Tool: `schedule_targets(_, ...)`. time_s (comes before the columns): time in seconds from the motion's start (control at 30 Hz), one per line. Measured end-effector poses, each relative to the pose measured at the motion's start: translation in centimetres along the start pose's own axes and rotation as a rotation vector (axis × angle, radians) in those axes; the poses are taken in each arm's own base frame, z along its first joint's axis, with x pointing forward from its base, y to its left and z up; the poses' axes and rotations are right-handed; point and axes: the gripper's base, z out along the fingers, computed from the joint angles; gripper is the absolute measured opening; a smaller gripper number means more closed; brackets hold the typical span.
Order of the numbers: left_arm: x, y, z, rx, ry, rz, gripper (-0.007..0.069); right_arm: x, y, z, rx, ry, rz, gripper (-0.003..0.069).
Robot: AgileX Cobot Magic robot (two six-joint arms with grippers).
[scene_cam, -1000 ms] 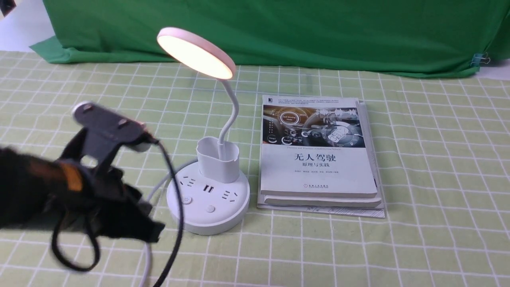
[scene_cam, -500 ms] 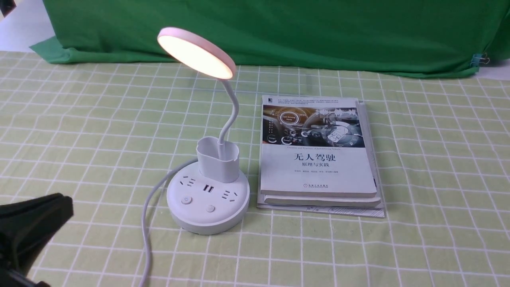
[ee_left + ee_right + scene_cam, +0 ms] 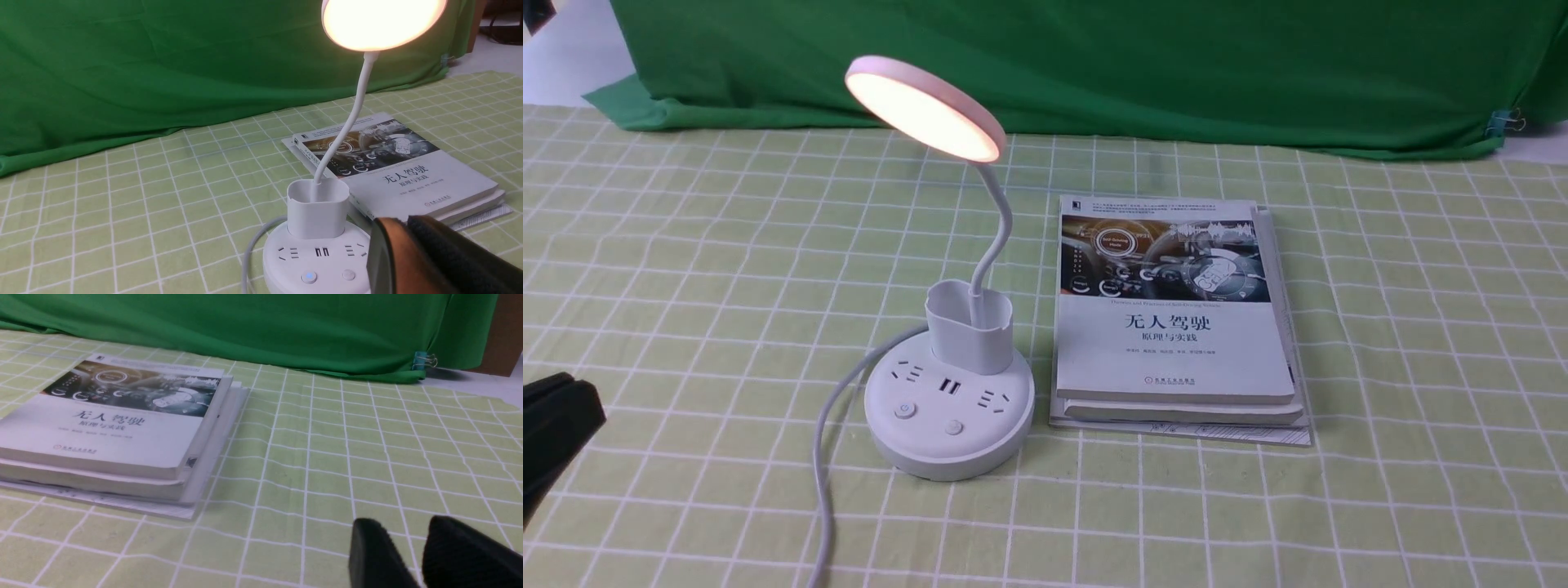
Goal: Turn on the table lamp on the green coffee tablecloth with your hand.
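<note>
The left claw (image 3: pixel 554 429) shows in the front view only as a black wedge at the left edge, high over the green coffee tablecloth (image 3: pixel 686 245) and well apart from the table lamp (image 3: pixel 949 408). In its own wrist view a dark ribbed finger with a brownish side fills the near corner, and the jaws are pressed together. It holds nothing that can be seen. The right claw (image 3: pixel 402 523) appears only in the right wrist view: two black fingers (image 3: pixel 369 555) stand slightly apart with a thin strip of cloth showing between them, gripping nothing. The lamp stands upright on the gridded cloth, its round base (image 3: pixel 980 441) carrying sockets, a USB slot and two buttons. The left button (image 3: pixel 309 277) glows blue in the left wrist view; the other button (image 3: pixel 348 274) beside it is plain. A small white cup holder (image 3: pixel 969 327) sits at the back of the base, and the thin neck (image 3: pixel 998 220) curves up from it to the disc head (image 3: pixel 923 106), which is lit warm and tilted toward the robot's left. A white power cord (image 3: pixel 827 465) runs from the base toward the near edge. Just beside the base on the right lies a stack of books (image 3: pixel 1176 359), flat. Behind everything hangs a dark green backdrop cloth (image 3: pixel 1135 65), with a binder clip (image 3: pixel 1507 122) at its right end.
</note>
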Motion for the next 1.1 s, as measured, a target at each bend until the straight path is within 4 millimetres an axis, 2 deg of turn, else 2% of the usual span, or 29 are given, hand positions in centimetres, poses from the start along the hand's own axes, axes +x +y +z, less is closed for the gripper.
schedule_targets(0.27,0.1,0.0,0.0,0.000,0.001,0.000,0.0019,0.0,0.0,0.0,0.000,0.000,0.000,0.0245)
schedule_targets(0.5,1.2,0.3,0.3,-0.033,0.037,0.088,0.0019,0.0,0.0,0.0,0.000,0.000,0.000,0.0245)
schedule_targets(0.73,4.0,0.2,-0.8,-0.075,0.003,0.121,0.0019,0.0,0.0,0.0,0.000,0.000,0.000,0.0245)
schedule_targets(0.87,7.7,0.2,-0.8,-0.160,0.023,0.087,0.0019,0.0,0.0,0.0,0.000,0.000,0.000,0.0245)
schedule_targets(0.9,8.1,0.2,-0.7,-0.170,0.035,0.090,0.0019,0.0,0.0,0.0,0.000,-0.001,0.000,0.0245)
schedule_targets(0.93,8.8,0.3,-0.5,-0.184,0.059,0.086,0.0019,0.0,0.0,0.0,0.001,-0.003,0.000,0.0245)
schedule_targets(0.97,10.4,0.4,-0.1,-0.212,0.115,0.087,0.0019,0.0,0.0,0.0,0.000,0.001,0.000,0.0245)
schedule_targets(1.0,10.6,0.4,-0.1,-0.215,0.122,0.085,0.0019,0.0,0.0,0.0,0.000,0.001,0.000,0.0245)
schedule_targets(1.03,12.1,0.4,0.2,-0.236,0.174,0.078,0.0019,0.0,0.0,0.0,0.000,-0.001,0.000,0.0245)
schedule_targets(1.1,13.1,0.5,0.4,-0.261,0.202,0.069,0.0019,0.0,0.0,0.0,0.000,0.000,0.000,0.0245)
